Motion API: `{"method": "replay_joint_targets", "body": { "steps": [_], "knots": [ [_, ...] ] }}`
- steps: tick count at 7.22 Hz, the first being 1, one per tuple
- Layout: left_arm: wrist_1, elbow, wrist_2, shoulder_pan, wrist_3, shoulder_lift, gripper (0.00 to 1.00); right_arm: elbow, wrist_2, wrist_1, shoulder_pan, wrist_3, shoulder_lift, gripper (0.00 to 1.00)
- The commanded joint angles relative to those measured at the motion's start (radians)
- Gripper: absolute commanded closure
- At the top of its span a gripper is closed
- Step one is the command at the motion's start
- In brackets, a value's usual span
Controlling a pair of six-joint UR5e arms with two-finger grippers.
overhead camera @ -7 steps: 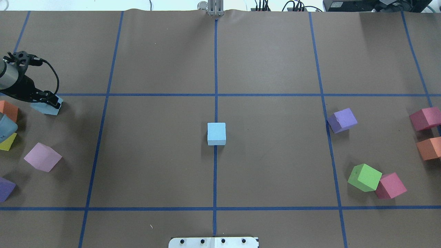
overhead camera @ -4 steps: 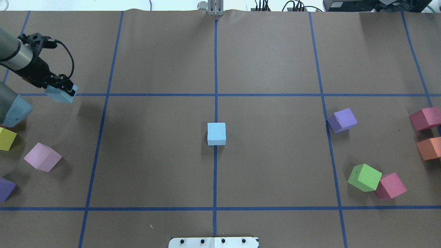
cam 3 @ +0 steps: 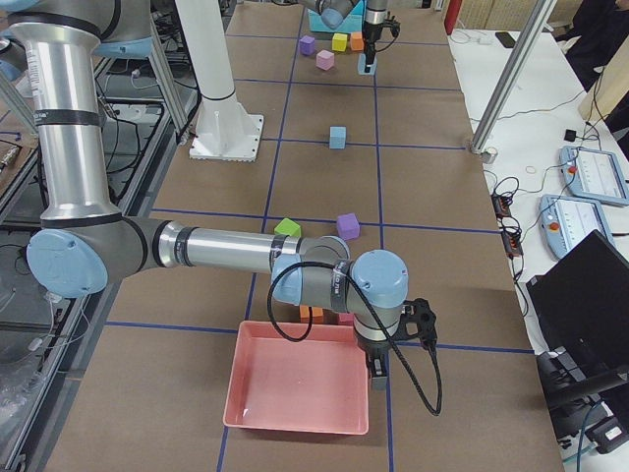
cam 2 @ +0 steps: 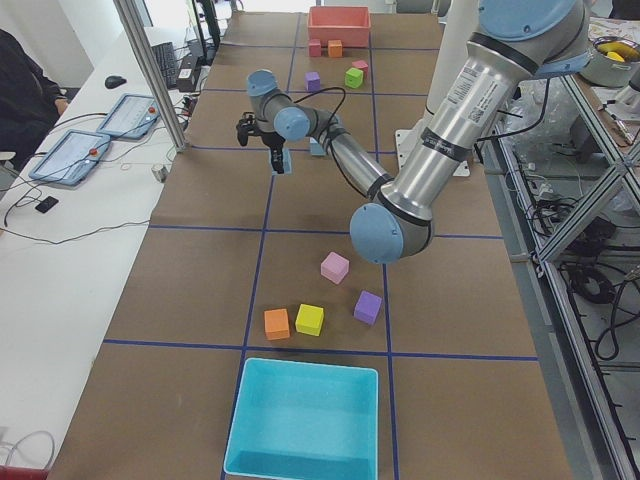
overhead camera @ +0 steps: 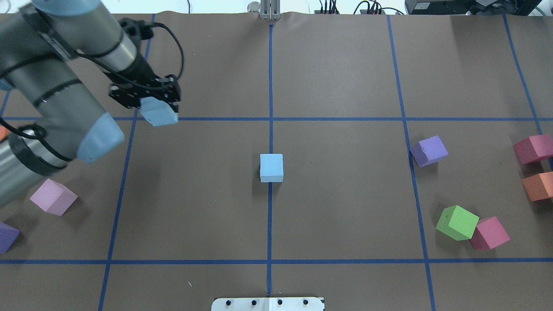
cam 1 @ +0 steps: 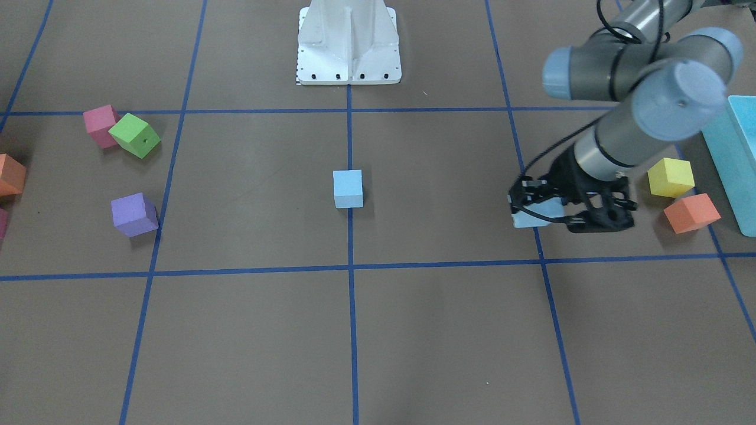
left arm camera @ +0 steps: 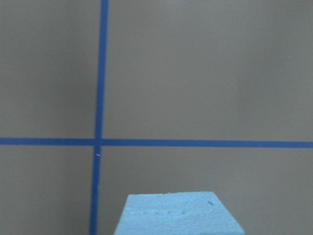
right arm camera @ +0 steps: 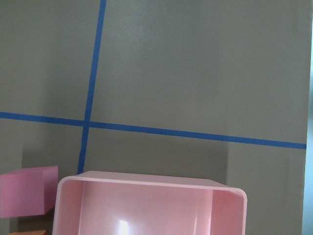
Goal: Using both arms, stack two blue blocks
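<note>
One pale blue block (overhead camera: 271, 167) sits on the table's centre line, also in the front view (cam 1: 348, 188) and the left side view (cam 2: 317, 148). My left gripper (overhead camera: 156, 108) is shut on the second blue block (overhead camera: 160, 114) and holds it above the table, left of and beyond the centre block. The held block also shows in the front view (cam 1: 533, 214) and at the bottom of the left wrist view (left arm camera: 178, 218). My right gripper (cam 3: 379, 376) shows only in the right side view, beside a pink tray; I cannot tell whether it is open or shut.
Purple (overhead camera: 429, 150), green (overhead camera: 457, 222), pink-red (overhead camera: 489, 233), red (overhead camera: 533, 148) and orange (overhead camera: 538, 185) cubes lie at the right. Pink (overhead camera: 53, 197) and purple (overhead camera: 6, 236) cubes lie at the left. A turquoise box (cam 2: 240, 440) and a pink tray (cam 3: 295, 425) stand at the table's ends.
My left arm has lifted the blue block off the table at the far left and carried it to the right, toward the centre block. The centre block has not moved.
</note>
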State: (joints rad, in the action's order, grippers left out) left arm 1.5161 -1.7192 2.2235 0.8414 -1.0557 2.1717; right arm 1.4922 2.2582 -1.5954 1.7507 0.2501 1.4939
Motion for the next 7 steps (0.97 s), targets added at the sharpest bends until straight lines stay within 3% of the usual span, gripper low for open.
{"method": "replay_joint_targets", "body": {
  "steps": [1,4,7],
  "knots": [
    [-0.017,0.012,-0.119,-0.168,-0.177,0.109,0.32,-0.006,-0.003,0.000,-0.004,-0.002,-0.012,0.00],
    [-0.008,0.233,-0.197,-0.249,-0.213,0.314,0.32,-0.006,-0.002,-0.001,-0.004,-0.002,-0.014,0.00],
    [0.007,0.298,-0.217,-0.297,-0.202,0.358,0.32,-0.007,0.000,0.000,-0.004,-0.002,-0.014,0.00]
  ]
}}
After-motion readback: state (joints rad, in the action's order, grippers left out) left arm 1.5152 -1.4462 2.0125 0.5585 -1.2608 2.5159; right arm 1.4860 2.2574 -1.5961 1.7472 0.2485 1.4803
